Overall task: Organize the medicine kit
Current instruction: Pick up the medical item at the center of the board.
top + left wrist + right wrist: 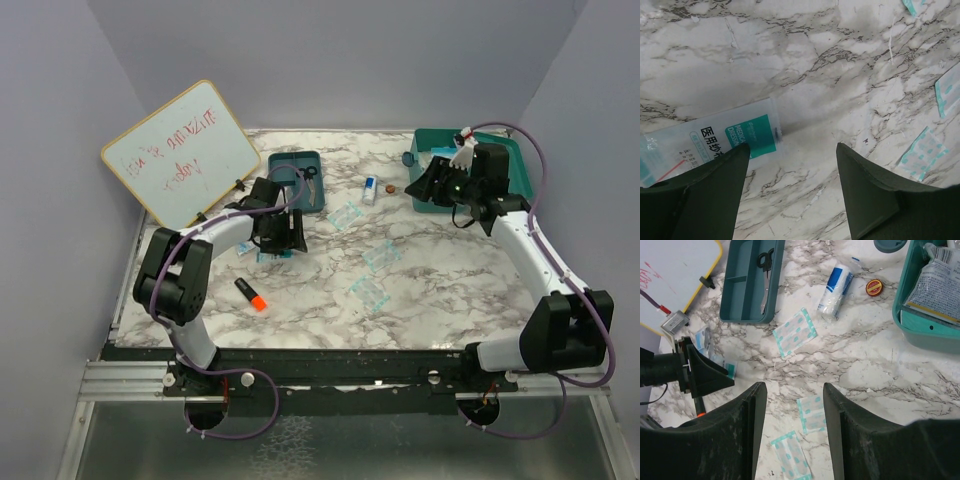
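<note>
The medicine kit (pixel 435 140), a teal box, stands open at the back right, with white packets (pixel 935 285) inside it in the right wrist view. My right gripper (pixel 432 185) hovers just left of the kit (pixel 920 335). It (pixel 794 390) is open and holds nothing, with plaster packets (pixel 811 414) on the table far below. My left gripper (pixel 288 238) is low over the table near the teal tray. It (pixel 792 155) is open and empty. A medical dressing packet (pixel 725 137) lies flat by its left finger (pixel 715 185).
A shallow teal tray (pixel 300 180) holds scissors (pixel 765 262). A whiteboard (pixel 180 150) leans at the back left. A bandage roll (pixel 370 188), a small red tin (pixel 392 187), loose plaster packets (pixel 381 256) and an orange marker (pixel 250 293) lie on the marble table.
</note>
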Robot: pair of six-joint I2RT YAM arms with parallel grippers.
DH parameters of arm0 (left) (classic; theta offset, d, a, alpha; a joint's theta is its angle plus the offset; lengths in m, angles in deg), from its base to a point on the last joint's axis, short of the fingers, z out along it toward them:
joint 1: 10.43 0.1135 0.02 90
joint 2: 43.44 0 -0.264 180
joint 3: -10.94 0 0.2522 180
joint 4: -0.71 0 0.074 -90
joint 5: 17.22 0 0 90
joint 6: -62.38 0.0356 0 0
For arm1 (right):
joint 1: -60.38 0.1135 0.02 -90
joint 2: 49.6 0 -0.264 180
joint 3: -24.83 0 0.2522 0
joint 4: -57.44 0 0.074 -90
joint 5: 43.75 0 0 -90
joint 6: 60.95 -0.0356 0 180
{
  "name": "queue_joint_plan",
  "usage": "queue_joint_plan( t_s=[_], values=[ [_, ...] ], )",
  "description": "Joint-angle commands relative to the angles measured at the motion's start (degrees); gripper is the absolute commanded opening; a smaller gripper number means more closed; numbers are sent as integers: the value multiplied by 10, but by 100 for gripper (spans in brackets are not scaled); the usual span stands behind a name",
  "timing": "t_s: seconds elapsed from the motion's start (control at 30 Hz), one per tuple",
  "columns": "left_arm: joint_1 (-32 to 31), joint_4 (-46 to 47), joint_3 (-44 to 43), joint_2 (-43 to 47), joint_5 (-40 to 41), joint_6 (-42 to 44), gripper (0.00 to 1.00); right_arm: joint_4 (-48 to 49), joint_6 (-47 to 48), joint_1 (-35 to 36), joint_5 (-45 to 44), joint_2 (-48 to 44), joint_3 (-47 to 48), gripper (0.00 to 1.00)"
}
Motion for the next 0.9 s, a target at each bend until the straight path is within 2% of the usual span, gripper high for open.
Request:
queue_joint_plan(
  t_s=[0.0, 0.37, 0.53, 0.87],
  values=[
    [-20, 21, -8, -14, -13, -19, 72, 12, 1, 3, 9, -16, -9, 55],
    [-91, 70, 14, 10, -63, -76, 71, 5, 5, 3, 6, -25, -7, 55],
    [-98, 66, -8, 35, -84, -78, 71, 7, -3, 3, 16, -25, -13, 55],
    [-58, -60, -61, 59, 120, 34, 71, 0, -6, 3, 21, -29, -15, 55]
  ],
)
